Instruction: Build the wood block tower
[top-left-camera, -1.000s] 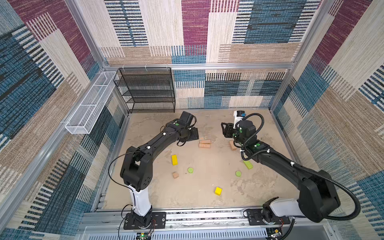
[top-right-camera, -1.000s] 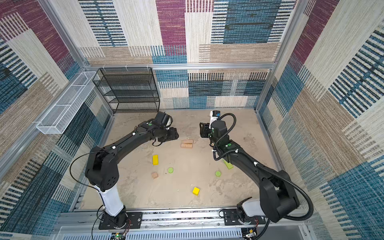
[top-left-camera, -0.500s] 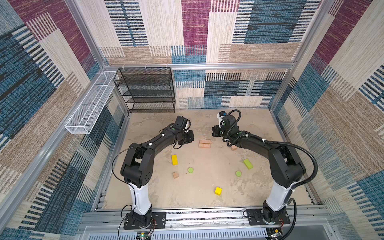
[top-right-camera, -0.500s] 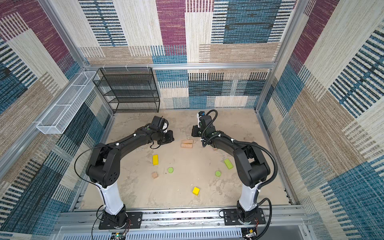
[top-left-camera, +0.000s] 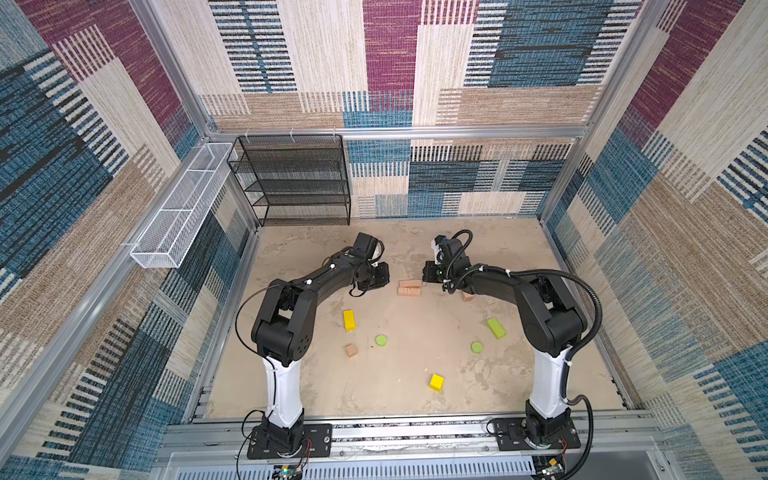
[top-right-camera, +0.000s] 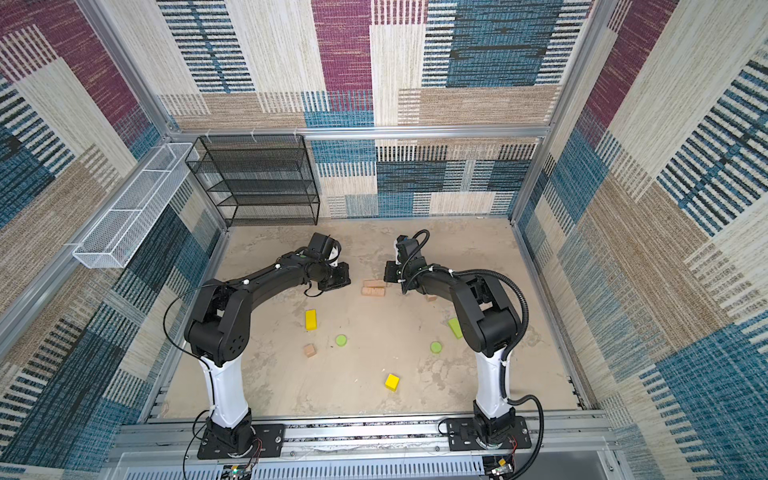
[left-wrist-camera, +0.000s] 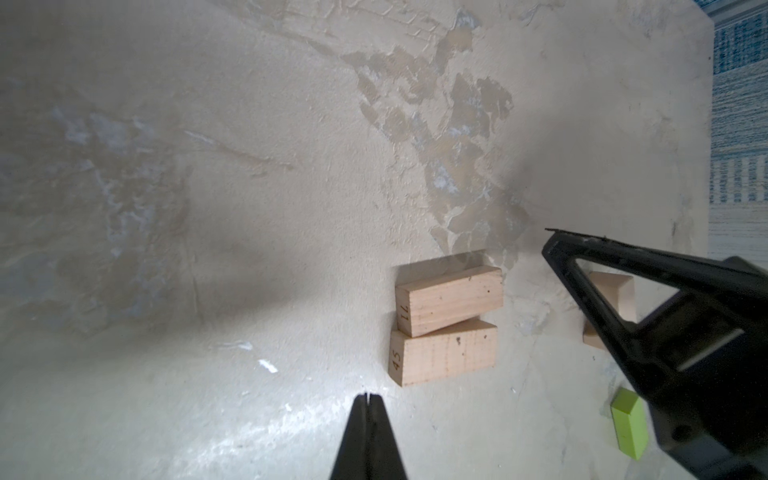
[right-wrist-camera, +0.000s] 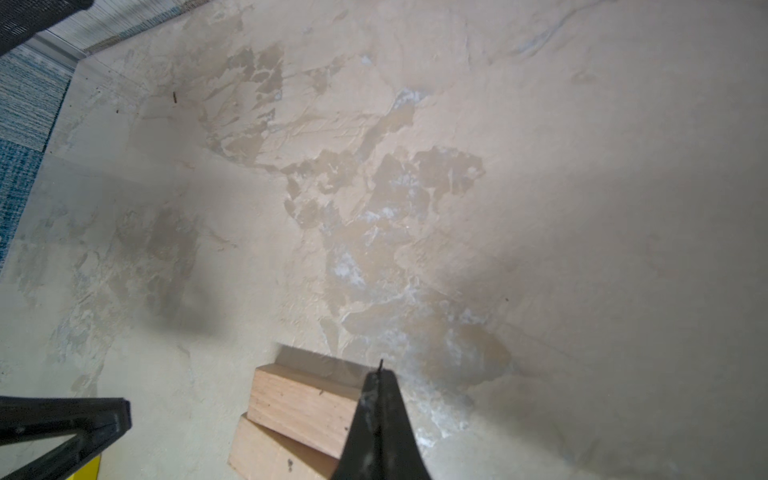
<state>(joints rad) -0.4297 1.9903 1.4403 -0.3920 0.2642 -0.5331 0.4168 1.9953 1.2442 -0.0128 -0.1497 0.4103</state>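
Tan bars (top-left-camera: 409, 291), yellow cube (top-left-camera: 436, 382), lime discs (top-left-camera: 381, 340)

- Right arm (top-left-camera: 536, 307): was stretched out in a long forward reach. It is now folded, with the elbow block raised above its base in both top views.
- Right gripper (right-wrist-camera: 380, 374): has moved toward the middle and now sits just beside the end of the paired tan bars (top-left-camera: 410, 287). Jaws were parted and are now pressed together, holding nothing.
- Lime green bar (top-left-camera: 496, 327): lay at the edge of the outstretched forearm. The whole bar now shows in a top view.
- Left arm (top-left-camera: 286, 320): shoulder link is slightly more upright.
- Left gripper (left-wrist-camera: 368, 399): has drawn back a little. Jaws were parted and are now pressed together, empty.
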